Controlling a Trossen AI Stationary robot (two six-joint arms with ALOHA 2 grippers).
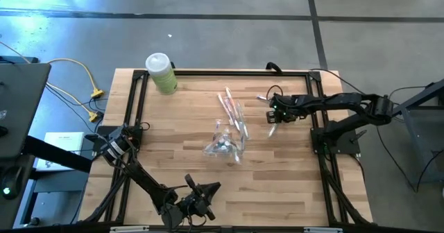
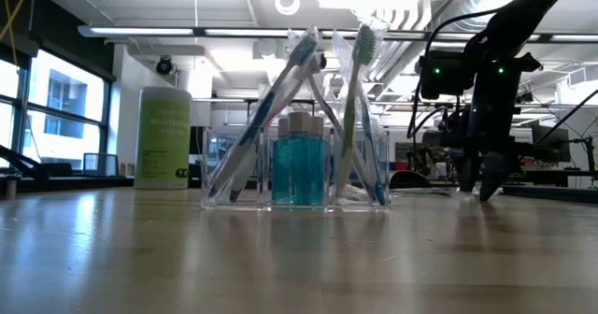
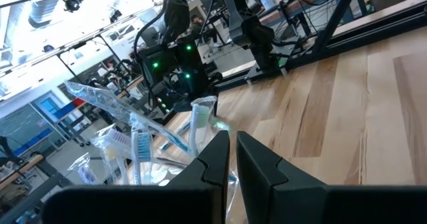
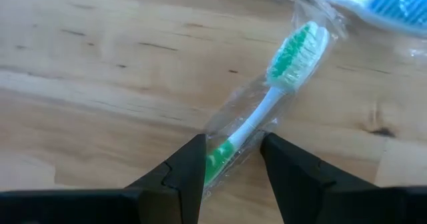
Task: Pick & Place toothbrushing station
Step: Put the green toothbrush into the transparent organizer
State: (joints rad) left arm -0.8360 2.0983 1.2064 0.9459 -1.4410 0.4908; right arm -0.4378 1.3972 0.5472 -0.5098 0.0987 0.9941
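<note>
Straddling the handle of a wrapped green toothbrush [image 4: 267,114], the right hand [image 4: 232,159] hangs just above the tabletop [image 1: 291,177], a little to the right of the clear organizer [image 1: 225,144] that serves as the landmark here. Its two fingers stand partway apart, one on each side of the handle, not yet closed on the plastic sleeve around it; the green-bristled head points away from the fingers and lies on or barely over the wood, which of the two I cannot tell. In the overhead view the right hand [image 1: 275,114] sits right of and slightly behind the organizer.

The organizer stands near the middle of the tabletop. In the level view it holds a small bottle of blue liquid [image 2: 298,164] in its centre, a blue toothbrush [image 2: 266,118] leaning on one side and a green-headed toothbrush [image 2: 358,99] upright on the other.

A pale green canister [image 1: 161,73] stands at the far edge, well left of and behind the organizer.

The left hand [image 1: 201,197] waits at the near edge, in front of the organizer, its fingers pressed together and holding nothing.
</note>
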